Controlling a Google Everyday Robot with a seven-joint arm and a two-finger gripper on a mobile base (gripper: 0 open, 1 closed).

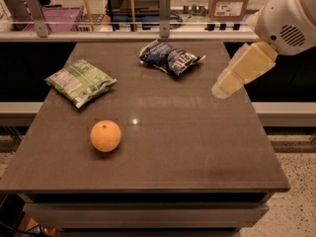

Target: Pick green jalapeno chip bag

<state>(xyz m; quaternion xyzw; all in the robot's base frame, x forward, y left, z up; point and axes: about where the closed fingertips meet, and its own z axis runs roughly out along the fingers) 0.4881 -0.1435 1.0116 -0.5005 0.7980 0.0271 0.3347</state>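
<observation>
End effector (221,88) hovers at right, grip unclear; green jalapeno chip bag (80,81) lies far left.

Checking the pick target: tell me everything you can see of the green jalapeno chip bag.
The green jalapeno chip bag is a small, crinkly light-green packet with a white label panel facing up. It lies flat and slantwise on the table, left side, behind the orange and apart from it. Only the table touches it; the gripper hangs far off over the right edge.
</observation>
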